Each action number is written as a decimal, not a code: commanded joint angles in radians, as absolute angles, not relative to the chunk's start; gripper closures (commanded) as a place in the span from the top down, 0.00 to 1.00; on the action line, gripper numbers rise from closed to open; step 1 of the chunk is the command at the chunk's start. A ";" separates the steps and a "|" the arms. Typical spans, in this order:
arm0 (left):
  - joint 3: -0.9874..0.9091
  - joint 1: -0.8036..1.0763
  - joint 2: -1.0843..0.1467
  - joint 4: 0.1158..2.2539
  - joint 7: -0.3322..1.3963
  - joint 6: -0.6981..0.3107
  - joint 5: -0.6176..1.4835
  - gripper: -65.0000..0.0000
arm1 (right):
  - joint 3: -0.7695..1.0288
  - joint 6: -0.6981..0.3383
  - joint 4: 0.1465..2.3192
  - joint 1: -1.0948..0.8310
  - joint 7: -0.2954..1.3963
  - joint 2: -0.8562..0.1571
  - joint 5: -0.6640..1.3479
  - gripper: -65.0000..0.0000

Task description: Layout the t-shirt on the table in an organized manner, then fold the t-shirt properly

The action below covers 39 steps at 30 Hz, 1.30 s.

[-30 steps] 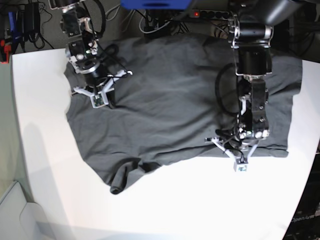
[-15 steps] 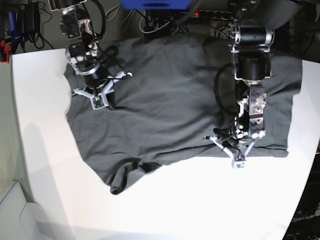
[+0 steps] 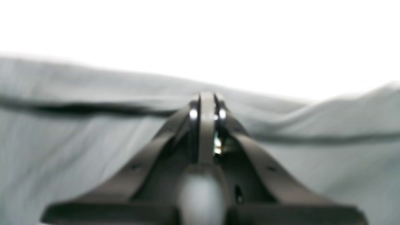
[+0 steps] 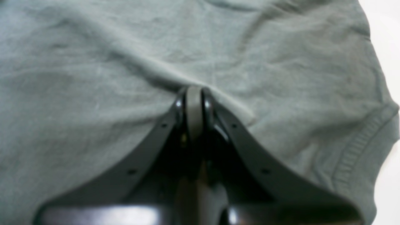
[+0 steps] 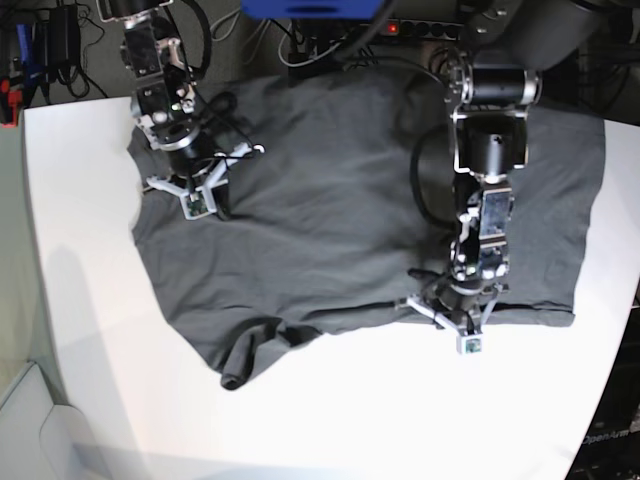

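The dark grey t-shirt (image 5: 320,220) lies spread over the white table (image 5: 350,420), its back edge at the table's far edge. One sleeve (image 5: 245,360) is bunched and curled at the front left. My left gripper (image 5: 452,303) is at the shirt's front hem, right of centre. In the left wrist view the left gripper (image 3: 206,100) is shut, with a ridge of t-shirt (image 3: 78,156) cloth at its tips and table (image 3: 200,31) beyond. My right gripper (image 5: 192,183) is at the shirt's back left. In the right wrist view the right gripper (image 4: 193,93) is shut, pinching puckered t-shirt (image 4: 93,62) cloth near a sleeve hem (image 4: 359,147).
Cables and a power strip (image 5: 420,25) lie behind the table's far edge. The table's left edge (image 5: 30,230) borders a pale surface. Bare white tabletop runs along the front and the left of the shirt.
My left arm swung toward the view's left and slightly forward, drawing the front hem with it; the shirt's right side flattened. The right arm stayed where it was.
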<state>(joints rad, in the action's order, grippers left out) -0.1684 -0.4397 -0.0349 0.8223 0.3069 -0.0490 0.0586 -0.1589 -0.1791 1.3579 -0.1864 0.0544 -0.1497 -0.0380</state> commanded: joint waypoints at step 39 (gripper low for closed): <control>0.401 -0.463 -0.236 0.992 0.593 -0.375 -0.423 0.00 | -0.157 -0.179 1.346 -0.193 0.143 -0.177 -0.054 0.00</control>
